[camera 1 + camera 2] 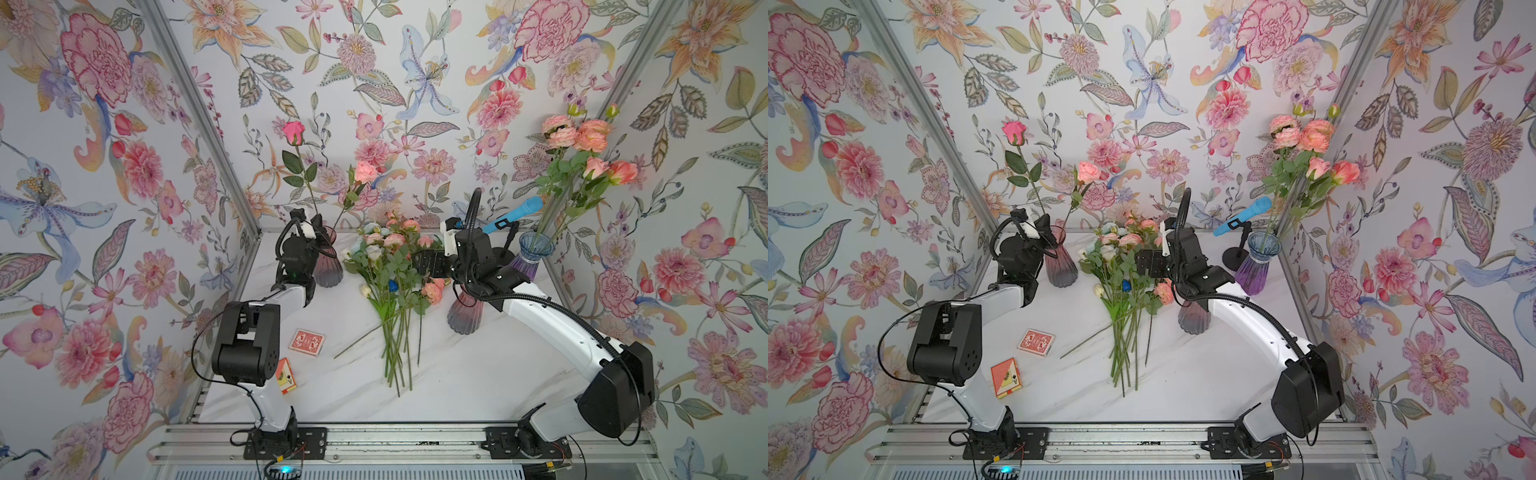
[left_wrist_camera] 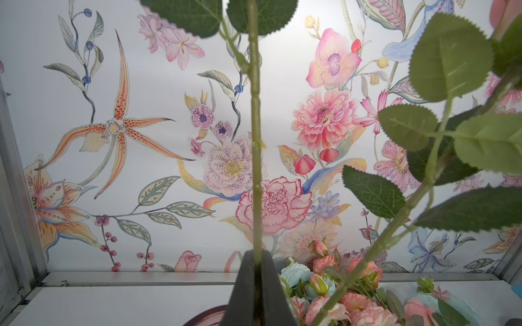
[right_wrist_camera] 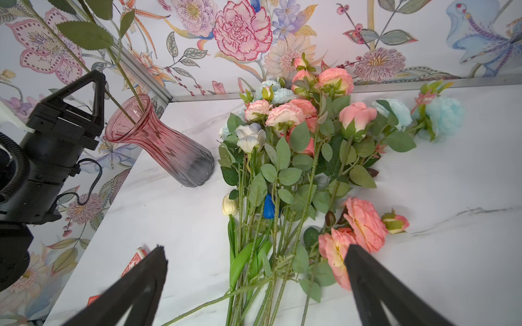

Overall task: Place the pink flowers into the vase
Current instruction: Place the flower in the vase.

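Three ribbed glass vases (image 1: 328, 266) (image 1: 465, 318) (image 1: 530, 257) stand on the marble tabletop (image 1: 478, 374). The left gripper (image 2: 257, 255) pinches one pink rose's green stem (image 2: 255, 113); the right gripper (image 3: 255, 248) gapes wide over the mixed fabric bunch (image 3: 282, 158).

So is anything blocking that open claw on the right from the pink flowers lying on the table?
Nothing visible does. The right gripper hangs open over the pink flowers, with only air between. A white bloom lies mixed in among them.
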{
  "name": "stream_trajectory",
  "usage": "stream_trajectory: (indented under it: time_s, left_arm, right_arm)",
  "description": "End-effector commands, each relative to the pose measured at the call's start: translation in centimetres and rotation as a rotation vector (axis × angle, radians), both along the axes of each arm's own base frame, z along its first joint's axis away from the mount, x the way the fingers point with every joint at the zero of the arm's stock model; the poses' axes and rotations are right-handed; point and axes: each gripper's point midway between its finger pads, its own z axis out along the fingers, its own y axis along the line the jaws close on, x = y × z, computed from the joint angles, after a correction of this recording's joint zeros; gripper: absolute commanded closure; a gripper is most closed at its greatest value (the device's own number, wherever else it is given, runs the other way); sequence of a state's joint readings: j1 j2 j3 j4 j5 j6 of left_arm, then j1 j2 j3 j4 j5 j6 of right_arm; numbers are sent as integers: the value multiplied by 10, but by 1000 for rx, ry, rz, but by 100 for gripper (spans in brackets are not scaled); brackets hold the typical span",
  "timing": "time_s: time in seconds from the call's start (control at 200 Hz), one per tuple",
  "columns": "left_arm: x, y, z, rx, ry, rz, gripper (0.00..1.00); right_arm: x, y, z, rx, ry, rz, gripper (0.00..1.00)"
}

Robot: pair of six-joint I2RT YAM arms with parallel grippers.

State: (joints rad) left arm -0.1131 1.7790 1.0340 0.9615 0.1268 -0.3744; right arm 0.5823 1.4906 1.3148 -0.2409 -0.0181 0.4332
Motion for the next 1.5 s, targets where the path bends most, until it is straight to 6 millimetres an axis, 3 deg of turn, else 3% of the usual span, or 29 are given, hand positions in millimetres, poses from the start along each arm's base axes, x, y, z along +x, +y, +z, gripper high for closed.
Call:
stream_trajectory:
  time_s: [0.0, 0.17, 0.44, 0.59, 0.761, 1.196, 1.331, 1.356, 1.496]
  left_arm:
    - [-3, -9, -15, 16, 40, -25, 96]
    - [-7, -11, -20, 16, 59, -29, 94]
    - [-16, -13, -16, 28, 62, -30, 80]
    - [-22, -11, -13, 33, 60, -23, 79]
    - [-28, -12, -6, 33, 46, -25, 79]
    - [-45, -16, 15, 44, 9, -34, 66]
    - [-49, -18, 14, 40, 16, -50, 56]
    - [-57, -18, 30, 36, -17, -50, 55]
    - [-66, -22, 38, 49, -29, -68, 44]
  right_arm:
    - [1, 0, 12, -1, -24, -2, 1]
    - [-2, -1, 14, 1, -27, -3, 1]
    - [-6, -1, 15, 4, -31, 2, 1]
    - [-9, 0, 17, 6, -34, 8, 1]
    - [-12, 0, 18, 6, -38, 10, 1]
    - [-14, 4, 13, 2, -28, 18, 1]
    - [-11, 9, 8, -4, -16, 26, 1]
    - [-11, 9, 7, -7, -15, 26, 1]
    - [-9, 14, -1, -18, -1, 36, 1]
